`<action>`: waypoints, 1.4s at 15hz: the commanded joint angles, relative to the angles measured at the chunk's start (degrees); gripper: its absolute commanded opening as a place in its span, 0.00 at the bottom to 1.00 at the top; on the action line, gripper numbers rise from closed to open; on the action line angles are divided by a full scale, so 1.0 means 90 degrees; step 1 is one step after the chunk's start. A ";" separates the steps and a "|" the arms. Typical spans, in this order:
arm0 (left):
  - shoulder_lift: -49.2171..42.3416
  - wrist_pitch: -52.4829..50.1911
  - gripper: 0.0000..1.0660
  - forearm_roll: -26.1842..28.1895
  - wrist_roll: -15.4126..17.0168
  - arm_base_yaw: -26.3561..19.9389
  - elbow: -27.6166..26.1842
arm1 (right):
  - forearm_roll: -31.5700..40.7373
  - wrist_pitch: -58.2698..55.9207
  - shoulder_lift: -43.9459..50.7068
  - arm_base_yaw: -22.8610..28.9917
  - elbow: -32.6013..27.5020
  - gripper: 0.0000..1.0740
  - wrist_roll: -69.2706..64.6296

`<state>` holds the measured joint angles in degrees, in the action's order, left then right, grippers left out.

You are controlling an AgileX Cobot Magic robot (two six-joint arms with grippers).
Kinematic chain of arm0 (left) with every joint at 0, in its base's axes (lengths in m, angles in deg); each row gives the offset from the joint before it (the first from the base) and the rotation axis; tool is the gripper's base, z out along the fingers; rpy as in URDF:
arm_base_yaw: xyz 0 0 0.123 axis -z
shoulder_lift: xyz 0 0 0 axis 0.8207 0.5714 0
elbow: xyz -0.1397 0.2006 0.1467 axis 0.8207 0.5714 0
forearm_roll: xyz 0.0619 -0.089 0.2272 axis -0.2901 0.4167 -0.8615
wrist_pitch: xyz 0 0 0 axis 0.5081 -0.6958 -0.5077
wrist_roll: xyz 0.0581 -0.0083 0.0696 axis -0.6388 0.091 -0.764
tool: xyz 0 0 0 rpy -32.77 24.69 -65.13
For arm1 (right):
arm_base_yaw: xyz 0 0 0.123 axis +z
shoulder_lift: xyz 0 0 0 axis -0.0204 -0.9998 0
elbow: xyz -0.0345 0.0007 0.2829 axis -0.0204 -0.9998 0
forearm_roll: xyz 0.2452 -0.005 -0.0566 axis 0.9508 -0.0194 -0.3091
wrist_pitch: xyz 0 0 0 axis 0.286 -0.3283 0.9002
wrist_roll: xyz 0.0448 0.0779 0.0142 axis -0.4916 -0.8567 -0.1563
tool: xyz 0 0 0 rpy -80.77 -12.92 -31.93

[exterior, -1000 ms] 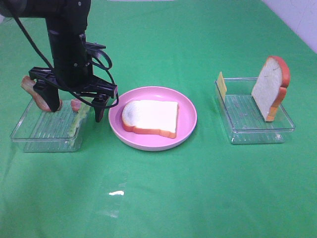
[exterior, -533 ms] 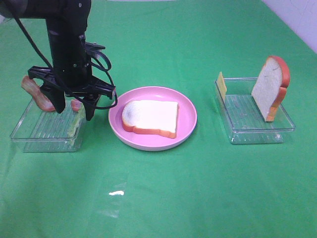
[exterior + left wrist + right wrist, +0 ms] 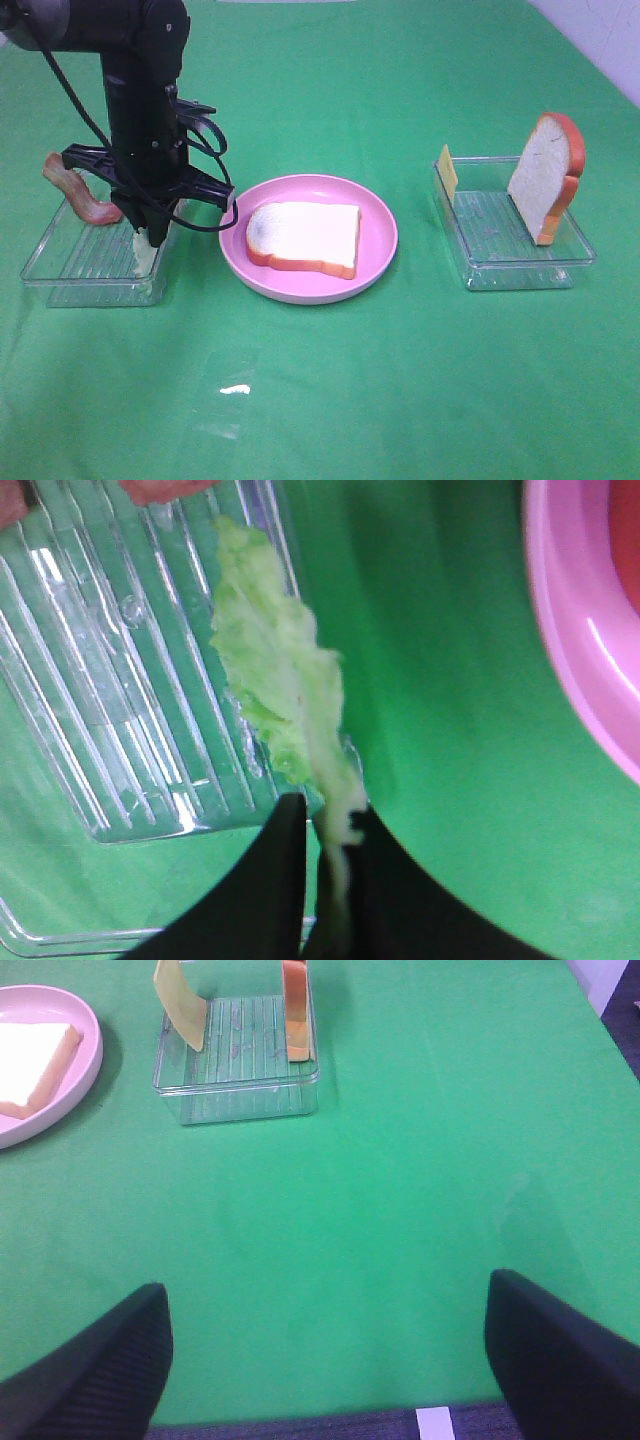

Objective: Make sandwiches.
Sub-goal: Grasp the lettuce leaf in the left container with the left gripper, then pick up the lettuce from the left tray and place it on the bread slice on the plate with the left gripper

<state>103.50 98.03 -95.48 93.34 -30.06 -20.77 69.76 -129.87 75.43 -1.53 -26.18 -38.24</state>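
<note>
One white bread slice lies flat on the pink plate. My left gripper points down into the left clear tray and is shut on the edge of the pale green lettuce leaf. The left wrist view shows that leaf pinched between the black fingertips. A red-brown bacon strip leans on the tray's far side. The second bread slice and the yellow cheese stand upright in the right tray. My right gripper is open over bare cloth, well short of that tray.
A green cloth covers the whole table. The plate stands between the two trays, its rim close to the left gripper. A white wall edge shows at the far right corner.
The left gripper's fingers have closed from wide open onto the lettuce leaf in the left tray. The right gripper has not moved.
</note>
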 commanded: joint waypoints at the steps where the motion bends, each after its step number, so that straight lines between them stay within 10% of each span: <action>1: 0.0000 0.0197 0.00 0.0038 -0.0051 0.0019 0.0032 | -0.0019 0.0013 0.0191 -0.0006 -0.0013 0.76 0.0019; 16: -0.1178 0.0032 0.00 0.0401 -0.0146 0.0019 -0.0178 | -0.0019 0.0013 0.0191 -0.0006 -0.0013 0.76 0.0019; 19: -0.1165 -0.0637 0.00 0.2031 -0.1178 0.0019 -0.0573 | -0.0019 0.0013 0.0191 -0.0006 -0.0013 0.76 0.0019; 21: -0.0879 -0.1343 0.00 0.4125 -0.2776 0.0019 -0.0573 | -0.0019 0.0013 0.0191 -0.0006 -0.0013 0.76 0.0019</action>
<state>94.45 87.71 -63.73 73.17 -30.06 -25.75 69.76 -129.87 75.43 -1.53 -26.18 -38.24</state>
